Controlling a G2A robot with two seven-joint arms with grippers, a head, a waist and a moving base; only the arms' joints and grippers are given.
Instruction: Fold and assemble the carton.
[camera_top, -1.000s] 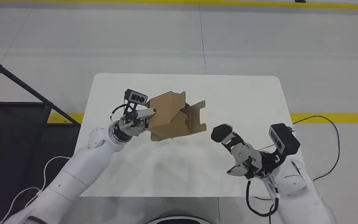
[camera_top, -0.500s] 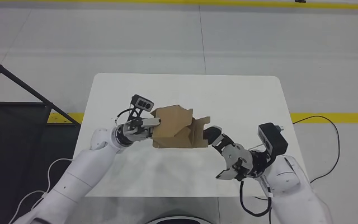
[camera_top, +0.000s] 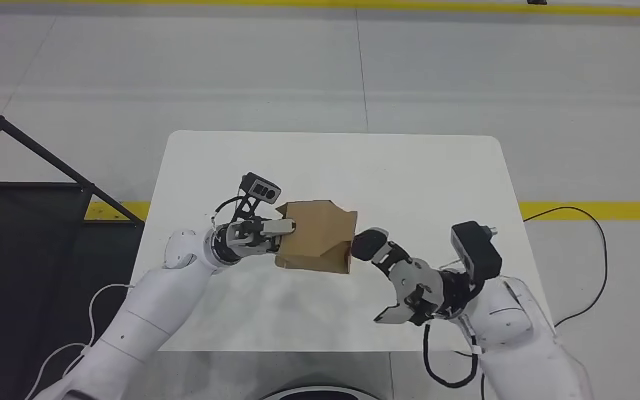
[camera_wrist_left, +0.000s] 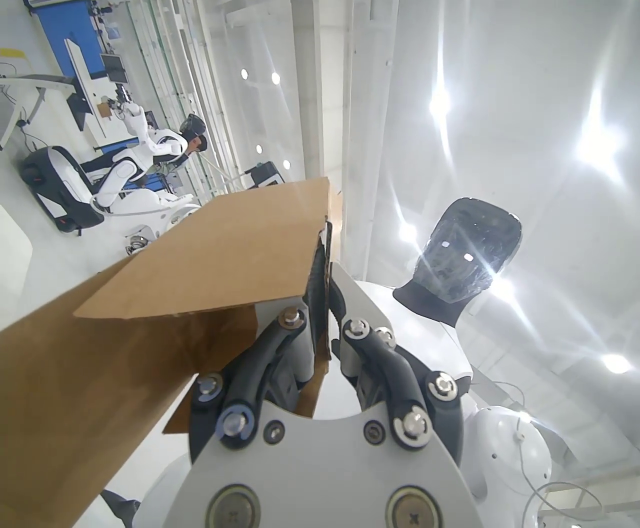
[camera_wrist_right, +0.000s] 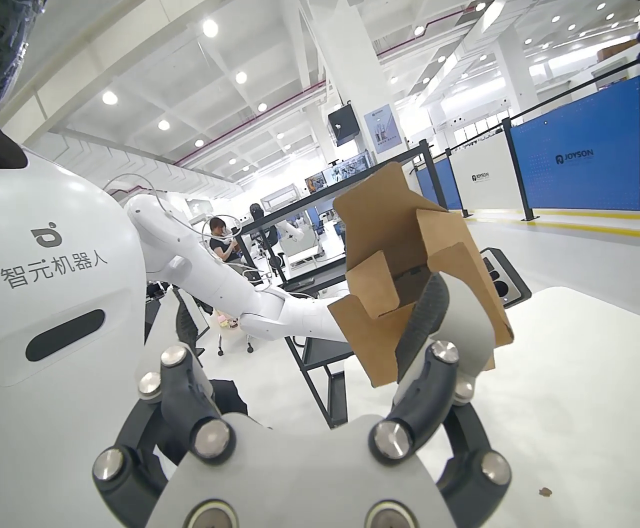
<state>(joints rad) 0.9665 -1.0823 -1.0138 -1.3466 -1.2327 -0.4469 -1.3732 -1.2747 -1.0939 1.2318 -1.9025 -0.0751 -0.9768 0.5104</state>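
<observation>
The brown carton (camera_top: 316, 236) is held above the middle of the white table (camera_top: 430, 170), its flaps partly folded in. My left gripper (camera_top: 284, 228) is shut on the carton's left wall; in the left wrist view its fingers (camera_wrist_left: 320, 300) pinch a thin panel edge of the carton (camera_wrist_left: 200, 270). My right gripper (camera_top: 379, 278) stands open at the carton's right side, with one finger (camera_top: 369, 243) touching it. In the right wrist view that finger (camera_wrist_right: 435, 320) presses against a side flap of the carton (camera_wrist_right: 395, 235), whose open end shows notched inner flaps.
The table's front edge (camera_top: 300, 350) lies close under both arms. A dark mat or frame (camera_top: 40, 250) lies on the floor left of the table.
The left arm carried the carton right and toward the front, and its flaps now look folded flatter. My right gripper moved left until one finger reached the carton's side.
</observation>
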